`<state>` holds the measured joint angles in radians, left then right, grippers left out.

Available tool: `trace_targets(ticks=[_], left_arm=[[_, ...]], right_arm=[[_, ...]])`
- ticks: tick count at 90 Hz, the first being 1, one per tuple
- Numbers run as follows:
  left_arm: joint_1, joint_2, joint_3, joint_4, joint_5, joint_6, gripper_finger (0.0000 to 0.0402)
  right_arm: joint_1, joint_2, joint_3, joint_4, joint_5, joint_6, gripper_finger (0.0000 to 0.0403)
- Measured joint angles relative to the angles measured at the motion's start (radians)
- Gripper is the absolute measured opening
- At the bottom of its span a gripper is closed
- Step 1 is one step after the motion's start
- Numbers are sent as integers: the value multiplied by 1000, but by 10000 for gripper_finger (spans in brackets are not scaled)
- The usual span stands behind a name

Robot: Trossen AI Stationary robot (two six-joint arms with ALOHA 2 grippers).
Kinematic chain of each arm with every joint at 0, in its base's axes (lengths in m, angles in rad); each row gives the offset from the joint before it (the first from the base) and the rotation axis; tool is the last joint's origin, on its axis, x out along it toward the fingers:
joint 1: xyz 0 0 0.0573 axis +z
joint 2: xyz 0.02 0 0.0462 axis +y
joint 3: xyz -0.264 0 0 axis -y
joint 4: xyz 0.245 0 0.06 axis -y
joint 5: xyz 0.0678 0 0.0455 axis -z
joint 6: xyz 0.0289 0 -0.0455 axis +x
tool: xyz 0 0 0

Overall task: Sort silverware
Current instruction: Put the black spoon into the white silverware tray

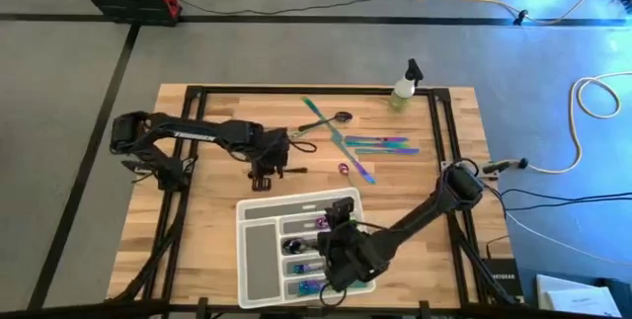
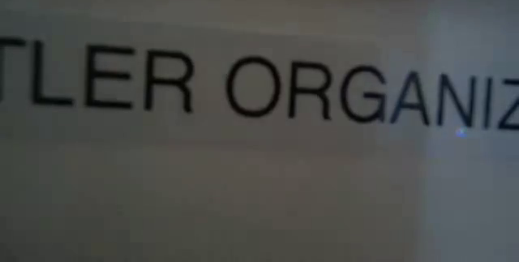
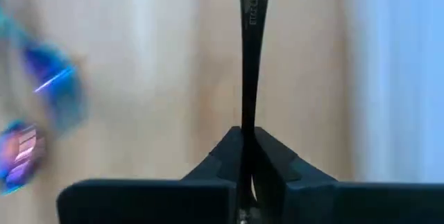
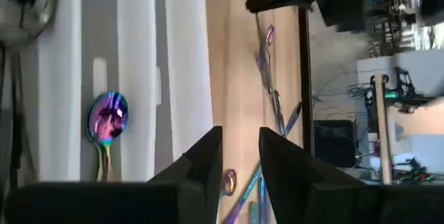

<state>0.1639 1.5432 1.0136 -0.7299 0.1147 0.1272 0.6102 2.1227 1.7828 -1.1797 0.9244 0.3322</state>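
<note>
Several iridescent pieces of silverware [image 1: 380,144] lie loose on the wooden table at the far middle, with a dark spoon [image 1: 341,118] beside them. My left gripper [image 1: 269,171] is left of them, shut on a slim dark piece [image 3: 250,57]. At the near edge, the white compartment tray [image 1: 259,250] holds iridescent spoons [image 4: 107,116]. My right gripper [image 4: 241,156] hangs open over the tray's right side [image 1: 331,255] with nothing between its fingers. My left gripper pinches the dark piece's slim handle [image 3: 248,123] between its two fingers [image 3: 274,158]. The handle runs straight out ahead of the fingers, in line with them, toward the table's right [image 1: 292,171]. Whether the piece's free end rests on the table, I cannot tell.
A small spray bottle [image 1: 403,87] stands at the far right corner. A black frame [image 1: 439,131] runs around the tabletop. The low view is filled by the tray's printed label [image 2: 259,92]. Bare wood lies between the tray and the loose silverware.
</note>
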Motion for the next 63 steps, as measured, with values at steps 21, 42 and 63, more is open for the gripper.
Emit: trace_targets(ticks=[21,42,63], left_arm=[[-63,-97,1,140,309,-121,2],[-108,-96,1,313,579,-183,2],[-148,-96,1,418,715,-223,2]], right_arm=[[-2,0,0,16,-67,-92,78],[15,0,0,283,-8,-529,78],[25,0,0,368,204,-950,92]])
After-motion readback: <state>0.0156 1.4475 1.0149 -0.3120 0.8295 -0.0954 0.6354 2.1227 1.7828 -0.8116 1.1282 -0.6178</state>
